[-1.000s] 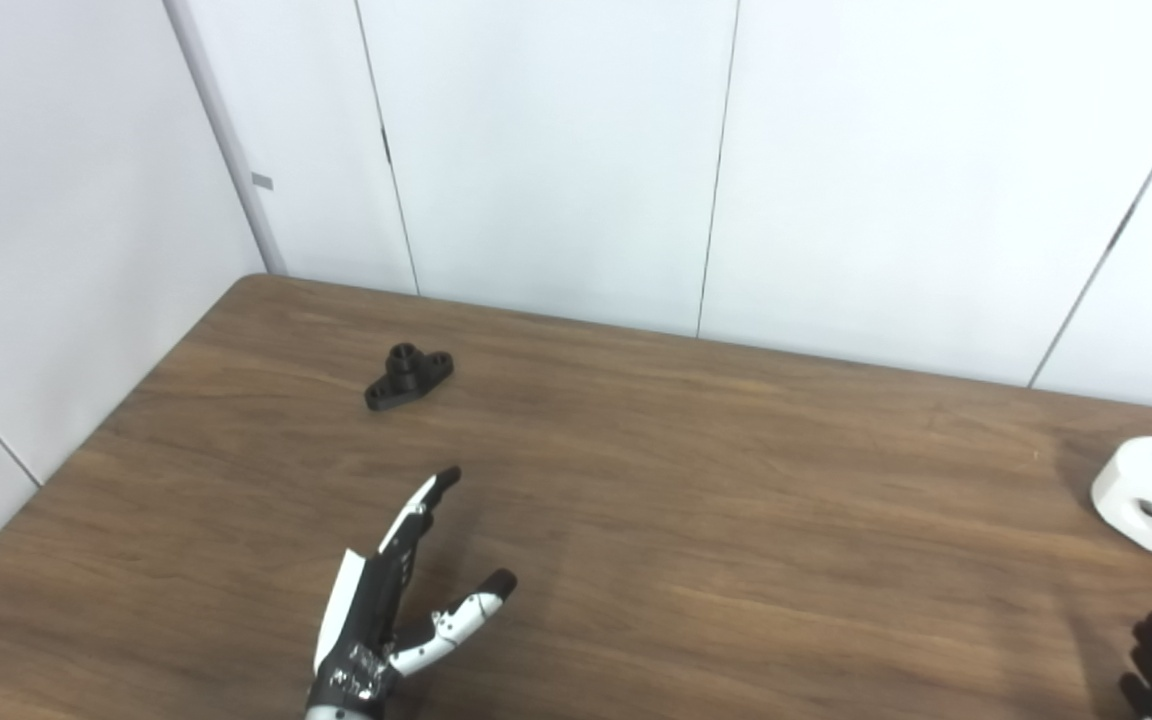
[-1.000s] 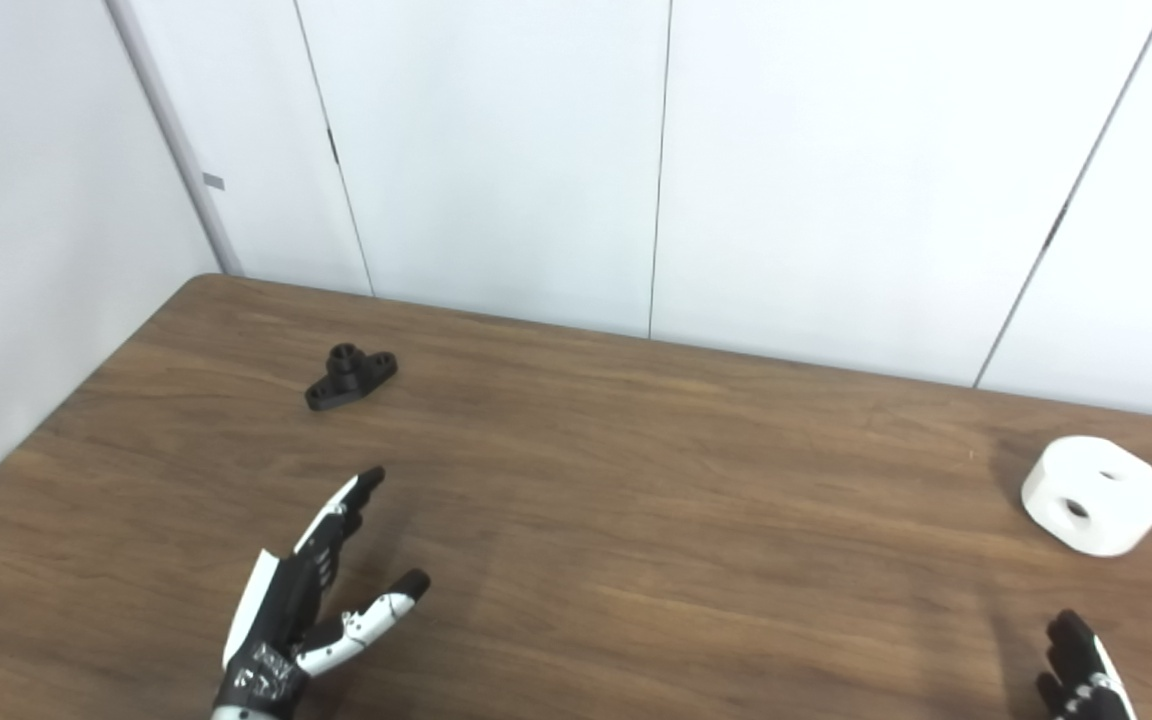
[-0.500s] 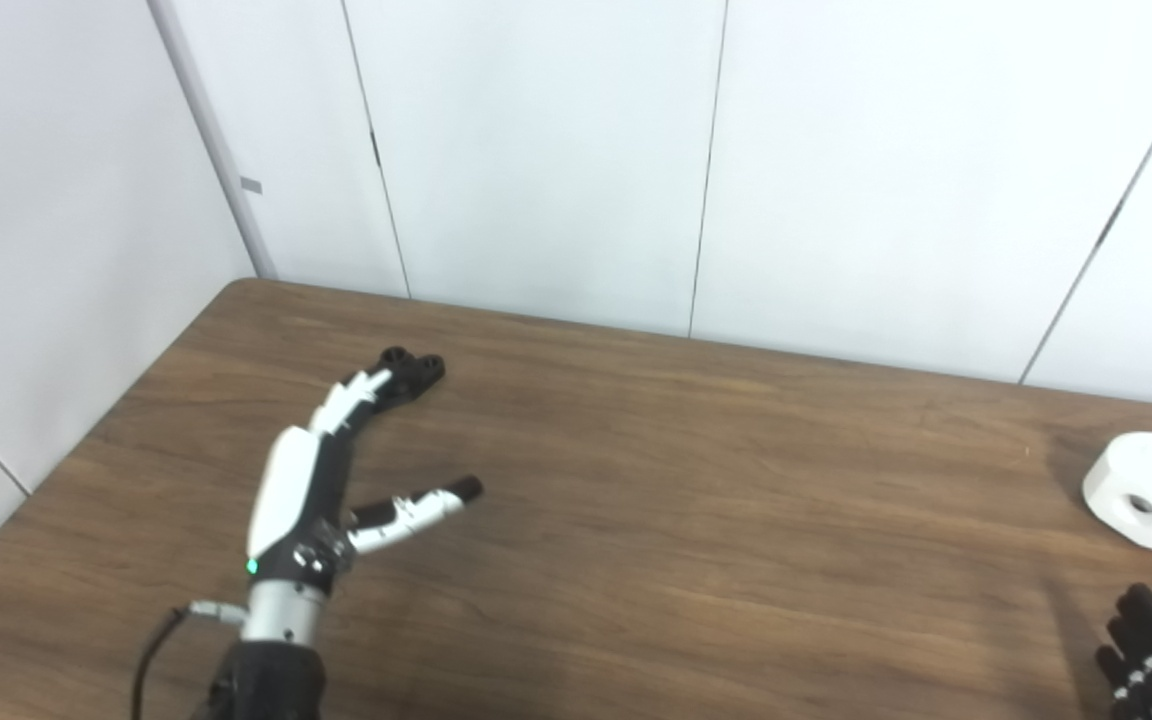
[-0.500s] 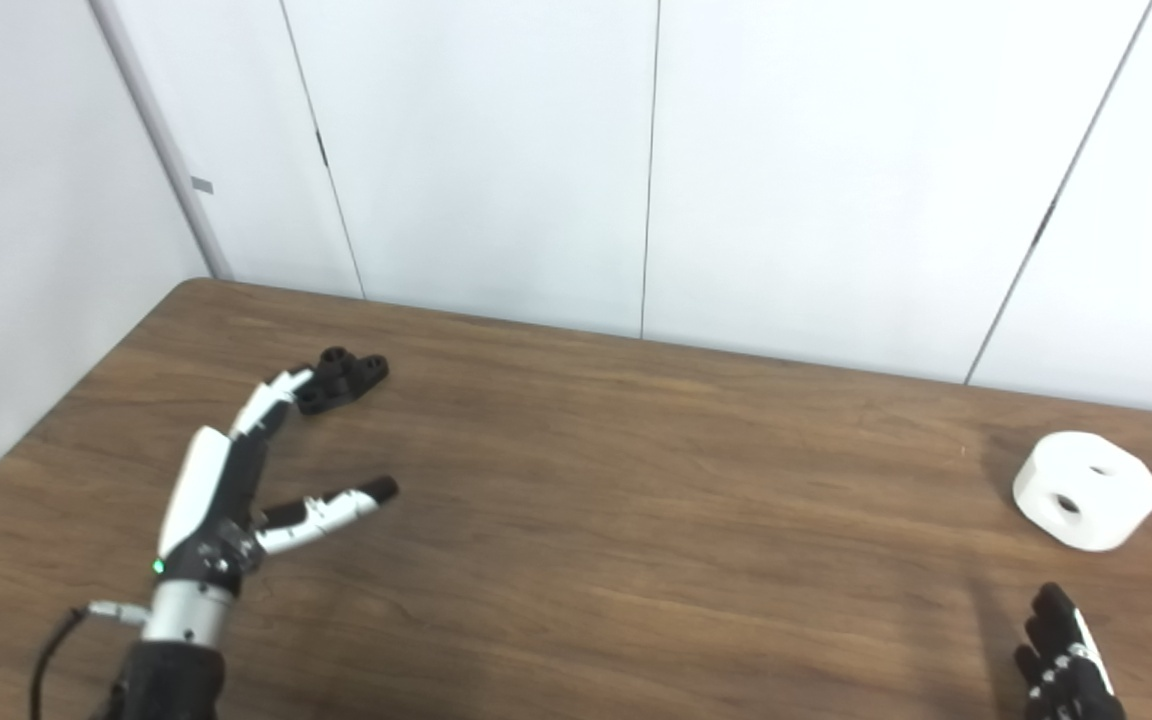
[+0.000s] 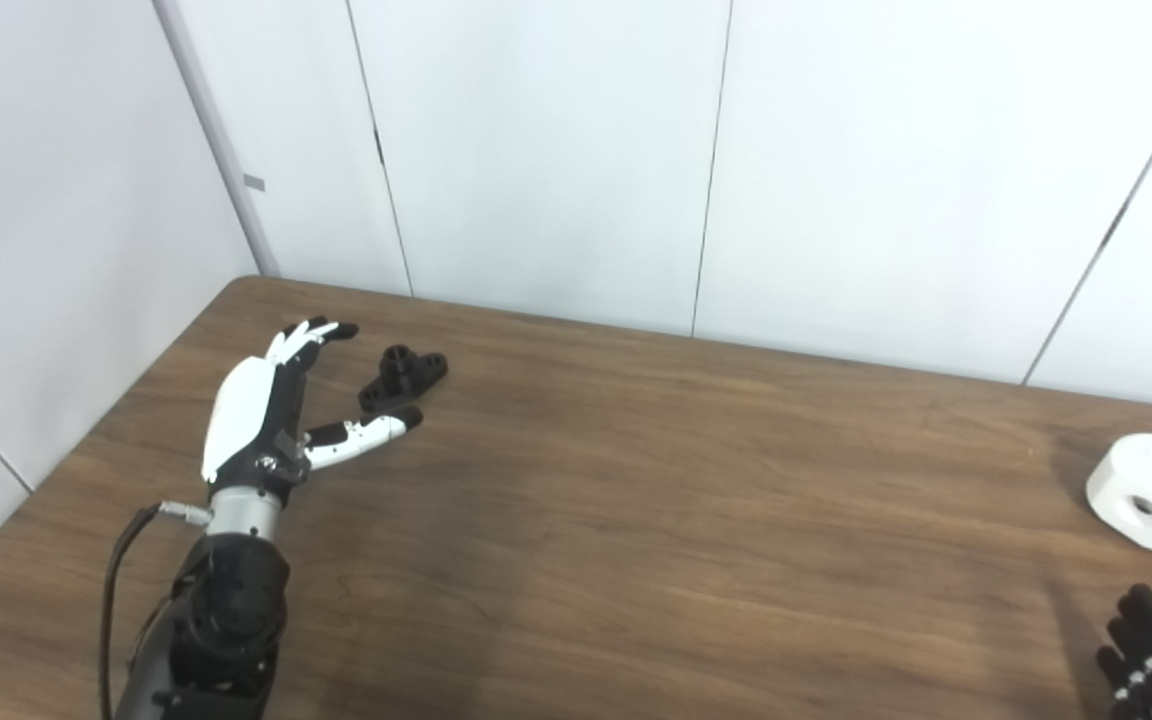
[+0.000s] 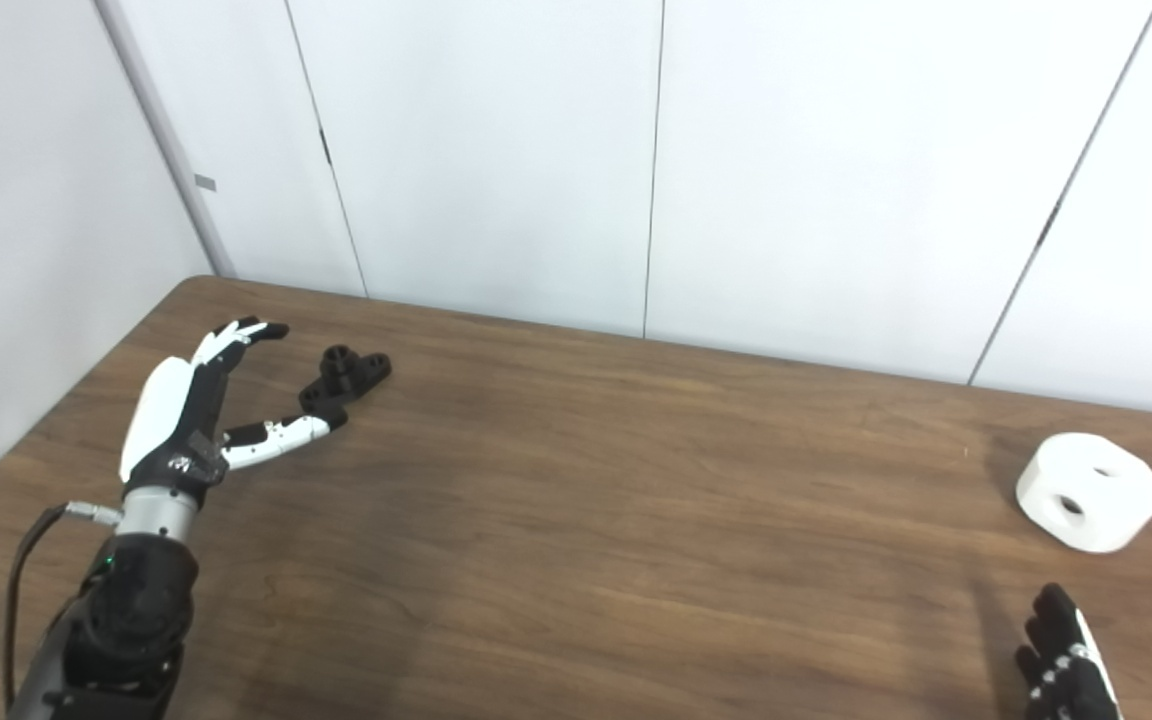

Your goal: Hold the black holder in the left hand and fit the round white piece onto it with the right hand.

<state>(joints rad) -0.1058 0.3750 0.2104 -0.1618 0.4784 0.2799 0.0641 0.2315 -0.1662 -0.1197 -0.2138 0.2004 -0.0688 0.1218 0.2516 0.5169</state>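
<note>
Nothing's grabbed yet: left hand [image 5: 271, 415] spread beside black holder [image 5: 403, 373], white piece [image 6: 1088, 491] untouched, right hand [image 6: 1066, 668] mostly cropped, can't tell its state

Wood-grain table [image 5: 636, 520], matt; black holder [image 5: 403, 376], seemingly plastic

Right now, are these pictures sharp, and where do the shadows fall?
Left eye view: soft overall; the white piece casts a faint shadow leftward on the table. Right eye view: the black holder reads clearly; the right hand is cut off by the frame's edge.
</note>
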